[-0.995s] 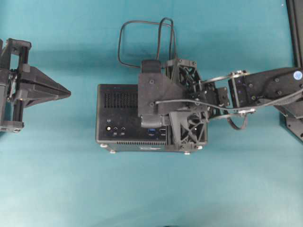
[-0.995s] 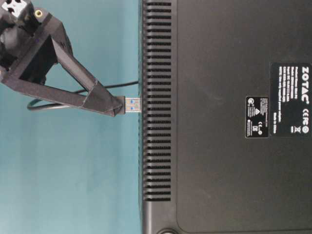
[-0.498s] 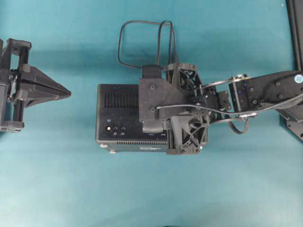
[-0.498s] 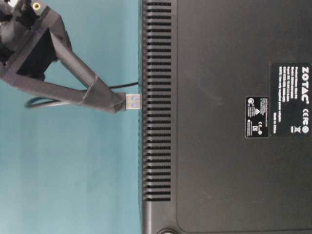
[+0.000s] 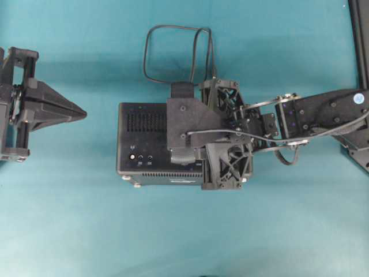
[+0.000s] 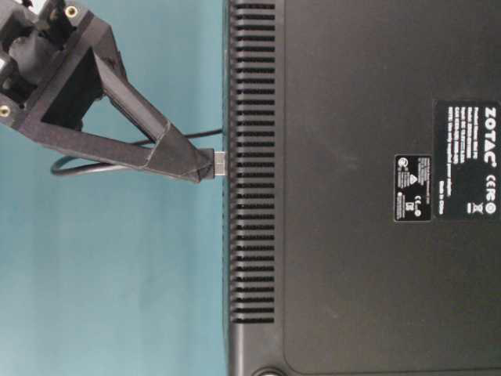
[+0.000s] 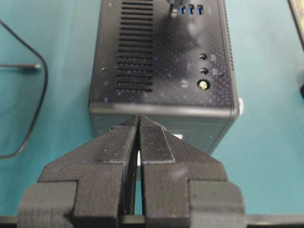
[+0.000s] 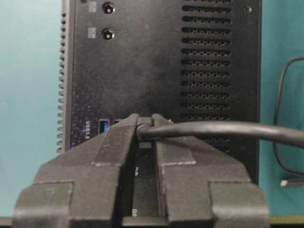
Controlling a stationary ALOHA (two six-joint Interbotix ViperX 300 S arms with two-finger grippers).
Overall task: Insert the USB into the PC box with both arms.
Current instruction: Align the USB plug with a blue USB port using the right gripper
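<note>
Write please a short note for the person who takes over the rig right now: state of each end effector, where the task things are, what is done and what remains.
Right end effector: shut on the USB plug, above the PC box.
Left end effector: shut, holds nothing, apart from the box at its left side.
PC box: lies on the teal table with its port face up.
USB: the metal tip is partly in a port beside the blue ones; a short part of it shows between plug and box. The cable loop lies on the table behind the box.
Done: plug picked up, aligned, insertion begun.
Left: likely push the plug fully home, then release.
</note>
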